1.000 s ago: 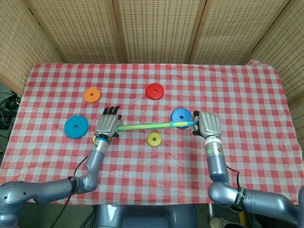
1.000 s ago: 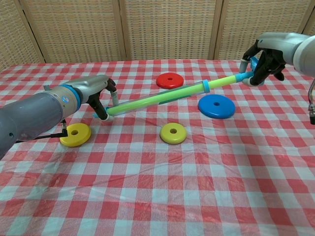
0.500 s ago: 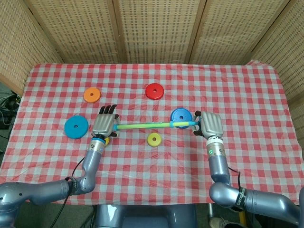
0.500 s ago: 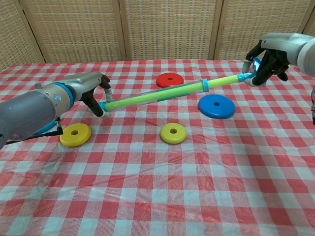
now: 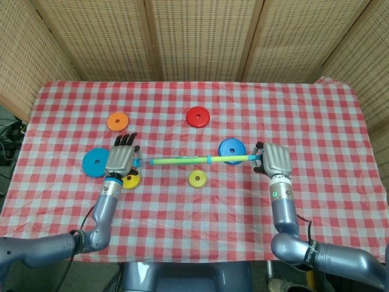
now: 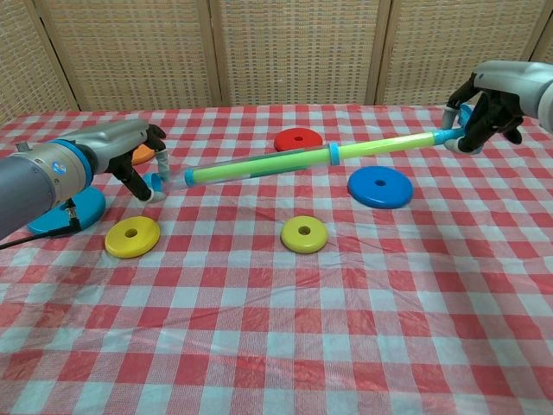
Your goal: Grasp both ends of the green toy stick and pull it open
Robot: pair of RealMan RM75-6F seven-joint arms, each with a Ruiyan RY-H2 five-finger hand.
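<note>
The green toy stick (image 5: 194, 160) (image 6: 285, 162) hangs stretched above the table, with blue caps at its ends and a blue collar near its middle. My left hand (image 5: 120, 160) (image 6: 138, 156) grips its left end over the yellow and blue discs. My right hand (image 5: 275, 160) (image 6: 489, 99) grips the right end, raised higher at the table's right side. The left half of the stick looks like a clear tube with a green core.
Flat discs lie on the checked cloth (image 6: 346, 328): a blue disc (image 5: 231, 148) under the stick's right part, a small yellow disc (image 5: 197, 178), a red disc (image 5: 197, 116), an orange disc (image 5: 118, 121), a blue disc (image 5: 96, 162) and a yellow disc (image 6: 131, 236) near my left hand.
Both hands have moved apart, the left further left and the right further right. The stick between them has grown longer, its collar now nearer the middle.
</note>
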